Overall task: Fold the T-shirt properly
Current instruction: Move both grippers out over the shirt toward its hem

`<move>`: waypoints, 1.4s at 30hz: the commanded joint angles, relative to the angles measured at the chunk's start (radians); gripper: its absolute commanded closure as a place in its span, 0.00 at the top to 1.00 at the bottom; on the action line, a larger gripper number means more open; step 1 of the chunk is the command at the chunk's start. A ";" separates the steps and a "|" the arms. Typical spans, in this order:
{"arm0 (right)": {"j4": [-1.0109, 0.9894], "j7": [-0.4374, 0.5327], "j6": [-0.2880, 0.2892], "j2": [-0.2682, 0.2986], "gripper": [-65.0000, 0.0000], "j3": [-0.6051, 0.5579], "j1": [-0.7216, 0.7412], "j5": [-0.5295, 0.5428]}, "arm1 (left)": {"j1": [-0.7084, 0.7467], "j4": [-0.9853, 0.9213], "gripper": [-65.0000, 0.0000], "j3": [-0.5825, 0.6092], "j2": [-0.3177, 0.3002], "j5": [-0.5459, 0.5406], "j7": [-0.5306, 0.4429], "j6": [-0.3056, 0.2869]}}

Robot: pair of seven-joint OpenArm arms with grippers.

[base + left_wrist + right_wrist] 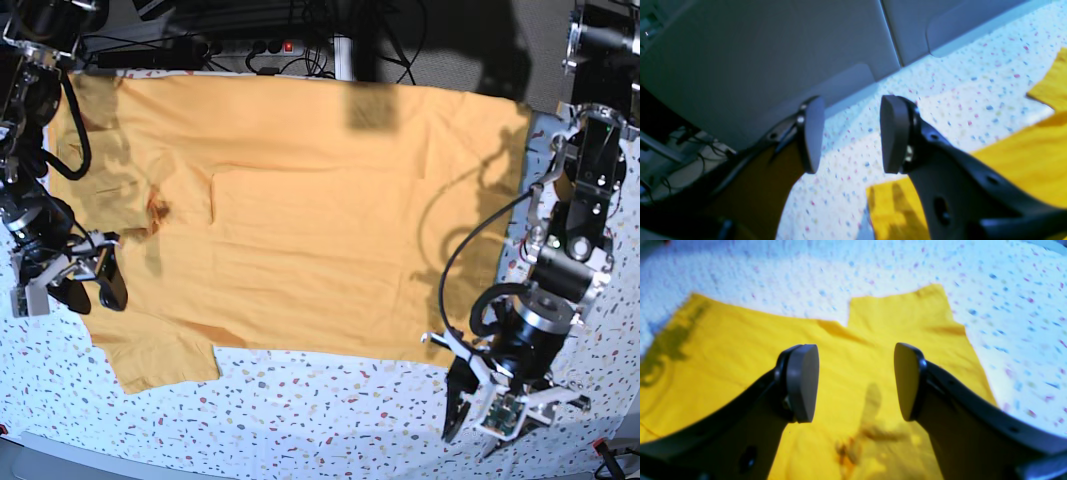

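The orange-yellow T-shirt [320,230] lies spread flat over the speckled tablecloth [330,420], with one short sleeve [165,355] sticking out at the near left. My right gripper [95,290] hovers over the shirt's left edge. In the right wrist view it [855,383] is open, nothing between its fingers, yellow cloth [723,346] and a sleeve [907,313] below. My left gripper [470,412] is off the shirt's near right corner. In the left wrist view it [851,133] stands open over bare tablecloth, with the shirt's edge [1023,160] just beside the right finger [893,133].
Cables and a power strip [250,50] run along the far table edge. Grey panels [773,50] rise past the table's edge in the left wrist view. Shadows and creases mark the shirt near the left. Speckled cloth shows along the front and right.
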 commanded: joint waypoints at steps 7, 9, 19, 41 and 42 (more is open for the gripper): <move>0.019 0.027 0.015 -0.091 0.55 0.006 0.121 0.016 | -0.089 0.014 0.41 -0.006 -0.005 0.008 -0.026 0.018; 0.018 0.026 0.015 -0.116 0.55 0.006 0.142 0.016 | -0.092 0.014 0.41 -0.006 -0.005 0.008 -0.026 0.017; 0.018 -0.002 0.015 -0.165 0.55 -0.057 0.182 0.015 | -0.220 -0.301 0.41 -0.006 -0.005 0.008 -0.085 0.017; 0.018 -0.118 0.015 -0.229 0.55 -0.301 0.182 0.004 | -0.587 -1.677 0.41 -0.050 0.031 -0.550 -0.179 -0.406; 0.018 -0.132 0.015 -0.238 0.55 -0.301 0.182 0.005 | -0.566 -1.677 0.41 -0.080 0.038 -0.550 -0.179 -0.406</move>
